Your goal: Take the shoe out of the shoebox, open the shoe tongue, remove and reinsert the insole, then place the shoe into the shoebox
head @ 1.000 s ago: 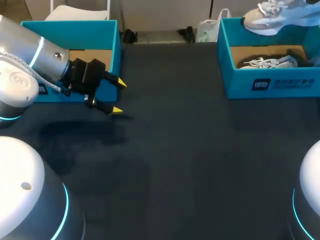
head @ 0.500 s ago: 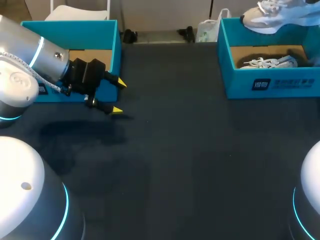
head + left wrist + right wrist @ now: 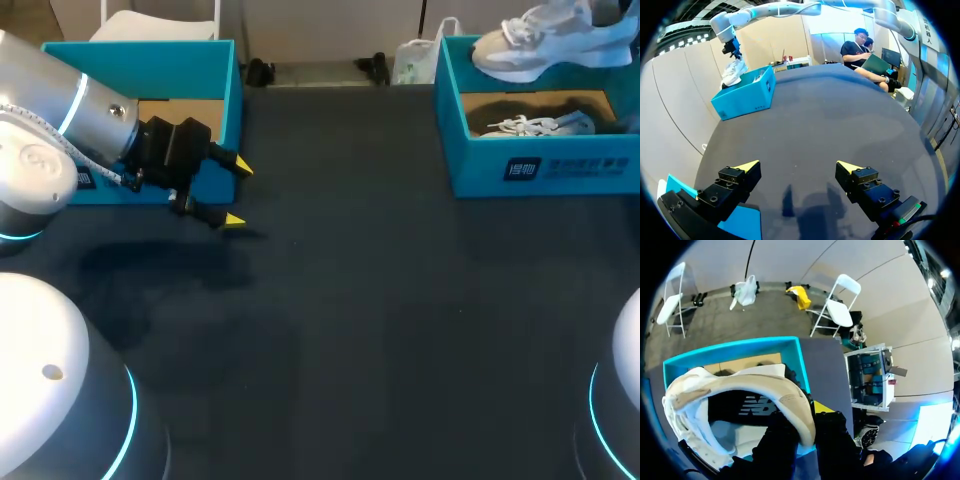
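Shoe, a white and beige lace-up trainer (image 3: 545, 45), hung just above the far rim of the teal cardboard shoebox (image 3: 540, 170), not inside it. The right gripper (image 3: 807, 425) held it: its black fingers were clamped on the shoe's (image 3: 740, 385) padded collar from both sides, one yellow tip peeping out beside it. Within the shoe's opening a black insole (image 3: 752, 407) bore a pale logo. The shoebox's front wall carried a black square mark with a line of dark print beside it (only a faint speck on the shoebox (image 3: 742, 100) in the left wrist view). A second white laced shoe (image 3: 535, 124) lay inside the shoebox on its brown floor.

Well apart from the shoebox, across the dark table (image 3: 380, 320), the left gripper (image 3: 238, 193) hovered with its fingers spread wide and nothing between them, right beside a plain teal box (image 3: 140, 60).

Compared with a second earlier, the shoe had slid a little along the shoebox's far rim toward its left end and dropped slightly toward it. The left gripper (image 3: 797, 165) and the second shoe had not moved.
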`<state>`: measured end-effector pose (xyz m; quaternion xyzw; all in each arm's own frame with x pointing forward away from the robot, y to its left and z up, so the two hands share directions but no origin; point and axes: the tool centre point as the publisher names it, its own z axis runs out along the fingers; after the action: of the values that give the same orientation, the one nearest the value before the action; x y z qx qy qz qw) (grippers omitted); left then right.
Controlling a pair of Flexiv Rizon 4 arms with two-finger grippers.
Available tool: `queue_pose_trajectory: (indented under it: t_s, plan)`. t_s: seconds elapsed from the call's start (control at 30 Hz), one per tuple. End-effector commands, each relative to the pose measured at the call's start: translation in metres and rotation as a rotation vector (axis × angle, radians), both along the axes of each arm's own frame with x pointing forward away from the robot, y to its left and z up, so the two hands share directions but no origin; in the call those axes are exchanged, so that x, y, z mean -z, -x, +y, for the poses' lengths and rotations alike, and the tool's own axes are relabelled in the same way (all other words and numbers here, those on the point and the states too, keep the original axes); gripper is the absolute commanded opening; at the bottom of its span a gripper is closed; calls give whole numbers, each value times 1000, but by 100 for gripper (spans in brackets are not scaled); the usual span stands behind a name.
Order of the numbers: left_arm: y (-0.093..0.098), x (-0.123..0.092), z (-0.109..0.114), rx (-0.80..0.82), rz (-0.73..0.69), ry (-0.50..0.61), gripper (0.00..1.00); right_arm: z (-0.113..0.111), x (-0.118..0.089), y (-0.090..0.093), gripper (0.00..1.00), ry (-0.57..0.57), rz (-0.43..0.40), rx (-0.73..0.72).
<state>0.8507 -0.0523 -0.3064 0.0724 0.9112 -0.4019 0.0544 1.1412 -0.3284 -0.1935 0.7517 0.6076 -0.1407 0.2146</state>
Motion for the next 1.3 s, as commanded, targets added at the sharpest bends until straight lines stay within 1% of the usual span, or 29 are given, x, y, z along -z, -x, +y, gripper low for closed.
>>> queue_pose_trajectory:
  t_s: [0.03,0.37,0.53,0.63,1.3]
  plan:
    - [0,0,1,1,0,-1,100,-5,7,-2,0,-9,-2,-1]
    - [0,0,1,1,0,-1,100,-5,25,-11,0,-23,3,-21]
    - [0,0,1,1,0,-1,100,-5,37,-12,0,-14,1,-24]
    - [0,0,1,1,0,-1,100,-6,45,-12,0,-6,-14,-12]
    - [0,0,1,1,0,-1,100,-8,99,-18,0,-23,-37,5]
